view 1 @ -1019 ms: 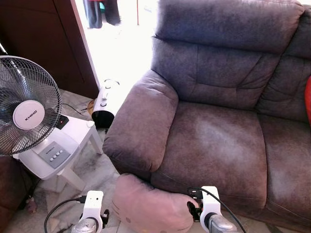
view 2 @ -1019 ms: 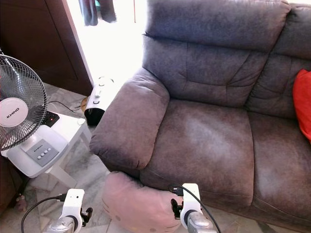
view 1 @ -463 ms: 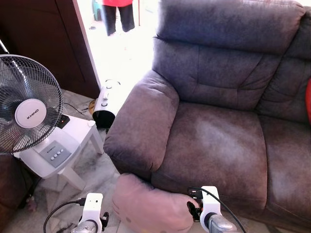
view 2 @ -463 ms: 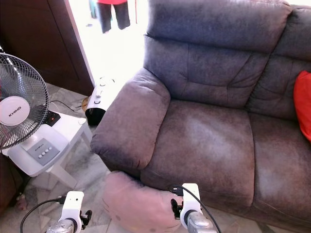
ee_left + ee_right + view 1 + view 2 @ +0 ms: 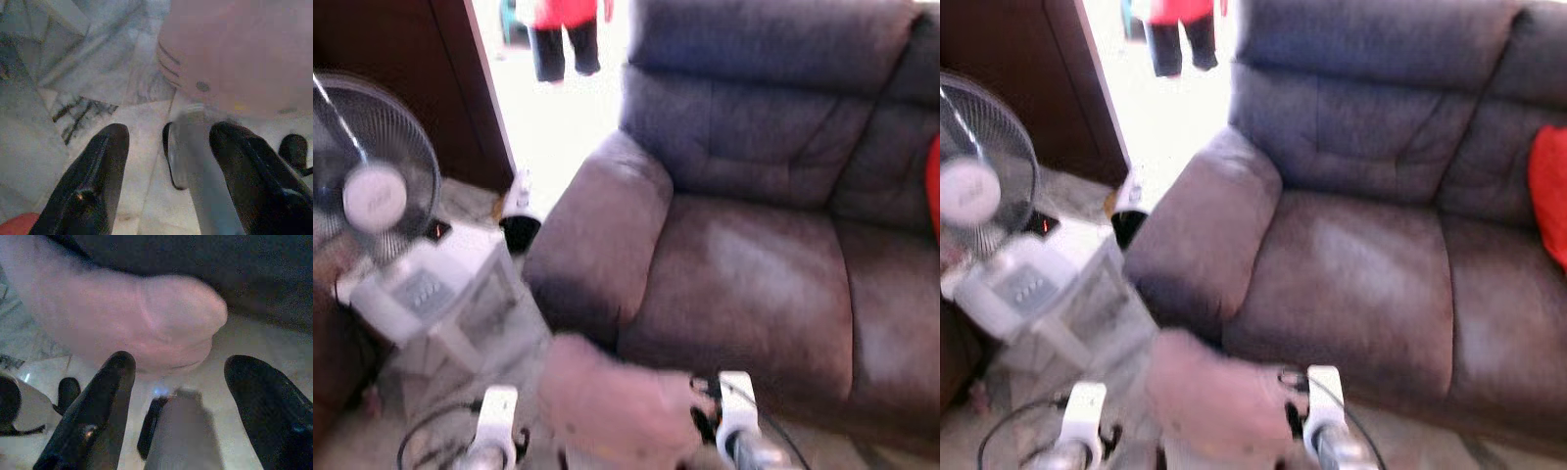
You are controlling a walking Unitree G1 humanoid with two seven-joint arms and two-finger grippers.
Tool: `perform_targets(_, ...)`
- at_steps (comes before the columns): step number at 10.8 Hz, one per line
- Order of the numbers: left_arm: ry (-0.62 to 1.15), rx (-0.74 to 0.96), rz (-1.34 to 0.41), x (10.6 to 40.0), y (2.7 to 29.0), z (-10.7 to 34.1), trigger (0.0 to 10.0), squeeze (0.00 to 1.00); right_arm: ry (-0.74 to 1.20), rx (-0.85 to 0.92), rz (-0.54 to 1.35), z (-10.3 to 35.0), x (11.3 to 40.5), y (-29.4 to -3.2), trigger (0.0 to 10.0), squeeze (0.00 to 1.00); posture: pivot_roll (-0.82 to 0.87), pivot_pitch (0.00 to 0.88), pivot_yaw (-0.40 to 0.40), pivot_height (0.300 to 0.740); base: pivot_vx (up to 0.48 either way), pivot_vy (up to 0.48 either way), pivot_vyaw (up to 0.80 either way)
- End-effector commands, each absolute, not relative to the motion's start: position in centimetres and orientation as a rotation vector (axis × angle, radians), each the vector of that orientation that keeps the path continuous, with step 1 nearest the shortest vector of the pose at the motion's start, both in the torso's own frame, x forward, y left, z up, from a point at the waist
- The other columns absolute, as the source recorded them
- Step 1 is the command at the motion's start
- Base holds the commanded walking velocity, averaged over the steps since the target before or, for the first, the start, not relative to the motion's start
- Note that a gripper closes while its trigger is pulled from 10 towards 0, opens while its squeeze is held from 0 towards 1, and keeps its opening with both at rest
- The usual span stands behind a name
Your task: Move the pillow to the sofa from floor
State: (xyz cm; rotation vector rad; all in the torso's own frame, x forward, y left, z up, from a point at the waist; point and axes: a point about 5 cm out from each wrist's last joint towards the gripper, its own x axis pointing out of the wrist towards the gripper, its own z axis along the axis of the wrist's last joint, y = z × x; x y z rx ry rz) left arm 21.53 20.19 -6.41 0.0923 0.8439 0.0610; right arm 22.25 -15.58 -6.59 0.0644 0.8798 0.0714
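A pink pillow (image 5: 617,406) with a cartoon face sits low in front of the brown sofa (image 5: 754,274), below its left armrest (image 5: 597,235). It lies on the floor ahead of my two grippers, the left arm (image 5: 497,421) on one side and the right arm (image 5: 736,416) on the other. My left gripper (image 5: 168,166) is open, the pillow (image 5: 234,54) just beyond its fingertips over the marble floor. My right gripper (image 5: 190,401) is open too, with the pillow (image 5: 127,313) ahead of it. Nothing lies between either pair of fingers. The head views are blurred.
A standing fan (image 5: 377,196) rests on a white stool (image 5: 431,289) at the left. A white appliance (image 5: 519,211) stands on the floor by the doorway, where a person (image 5: 566,29) stands. A red cushion (image 5: 1549,186) lies at the sofa's right end.
The head view has gone blurred and shifted, so the camera is moving. The pillow still lies on the floor. The person in the doorway has come further into view.
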Motion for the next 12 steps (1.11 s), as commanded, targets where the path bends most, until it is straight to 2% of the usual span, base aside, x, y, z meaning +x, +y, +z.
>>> perform_targets(1,0.887,0.095,0.065,20.7,20.5,-6.9,10.0,0.0,0.902,0.067,0.072,-6.9,21.7,-15.5,10.0,0.0,0.14,0.109,-0.017,0.601,0.0,0.0,0.0)
perform_targets(5,0.836,0.131,0.095,21.3,20.7,-6.5,10.0,0.0,0.896,0.066,0.074,-6.9,21.8,-15.5,10.0,0.0,0.14,0.11,-0.021,0.601,0.0,0.0,0.0)
perform_targets(7,0.545,0.173,0.225,25.9,22.9,-2.2,10.0,0.0,0.891,0.07,0.068,-6.9,21.8,-15.6,10.0,0.0,0.14,0.116,-0.021,0.601,0.0,0.0,0.0)
perform_targets(9,0.325,0.154,0.277,28.6,23.3,1.3,10.0,0.0,0.887,0.07,0.07,-6.8,21.8,-15.6,10.0,0.0,0.14,0.116,-0.022,0.601,0.0,0.0,0.0)
perform_targets(11,0.13,0.073,0.302,30.1,22.4,3.9,10.0,0.0,0.831,0.087,0.034,-6.6,22.1,-15.7,10.0,0.0,0.14,0.12,-0.024,0.601,0.0,0.0,0.0)
perform_targets(12,0.124,0.068,0.254,30.4,21.2,4.1,10.0,0.0,0.808,0.085,0.022,-6.4,22.2,-15.8,10.0,0.0,0.14,0.12,-0.026,0.601,0.0,0.0,0.0)
